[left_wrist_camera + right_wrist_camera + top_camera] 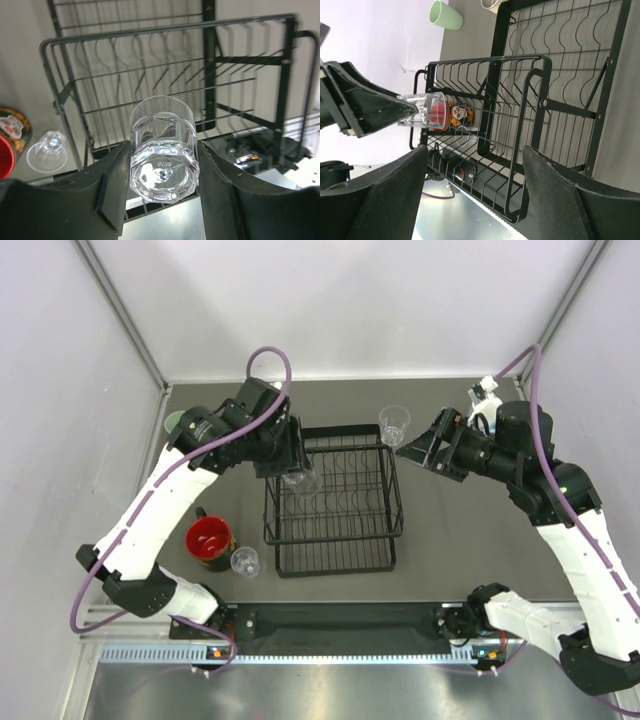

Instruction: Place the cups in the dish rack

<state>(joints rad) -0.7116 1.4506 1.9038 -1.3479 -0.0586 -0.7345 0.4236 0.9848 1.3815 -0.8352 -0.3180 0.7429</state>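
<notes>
The overhead view places the left end effector (290,462) over the far left part of the dish rack (335,502), which sits in the middle of the worktop (450,535). It is clamped on a clear glass (300,481) that hangs above the wires. How high the glass sits cannot be judged from above.

The left wrist view settles the grip. Both black fingers (114,192) press the glass's sides, and its thick faceted base, with a small moulded mark, faces the camera. Its mouth points towards the rack's curved dividers beyond.

The right wrist view shows the same glass from the opposite side, across the rack's rail, sticking out past the left fingertips. It also shows that the right end effector (475,150) stands with its fingers wide apart and nothing between them. From overhead it hovers just beyond the rack's far right corner.

A second clear glass (394,425) stands upright off the rack's far right corner, near the right end effector. It appears only in the overhead view.

A red-lined dark cup (210,538) and a small clear glass (244,561) sit just beside each other on the worktop, left of the rack's near corner. The left wrist view catches both at its left edge.

A pale green tumbler (445,15) stands at the far left. It is plain from the right wrist but mostly hidden by the left arm from above. A pale rim (492,3) is cropped at that view's top edge.
</notes>
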